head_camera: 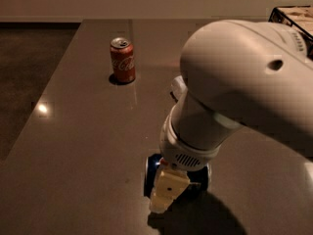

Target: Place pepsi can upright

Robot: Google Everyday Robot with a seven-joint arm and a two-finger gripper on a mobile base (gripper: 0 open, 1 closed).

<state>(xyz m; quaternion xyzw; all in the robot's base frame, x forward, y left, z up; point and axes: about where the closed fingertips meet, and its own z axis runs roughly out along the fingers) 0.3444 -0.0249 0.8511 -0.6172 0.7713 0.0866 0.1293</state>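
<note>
Pepsi can (150, 174): near middle of the tabletop (83, 131), directly beneath the jaws. Only its dark blue ends show on either side of the cream part below the wrist. To me it looks to be lying on its side, not upright.
Jaws: down at tabletop level over the can, toward the near edge. I cannot tell whether they are apart or clamped on it, because the wrist hides the contact.
Arm (234, 92): enters from the right and fills most of that side.
Done: the reach down to the can, by my reading.
Left: a sure hold, tipping the can onto its base, then letting go.
Red cola can (122, 60): upright, far left, well apart.
</note>
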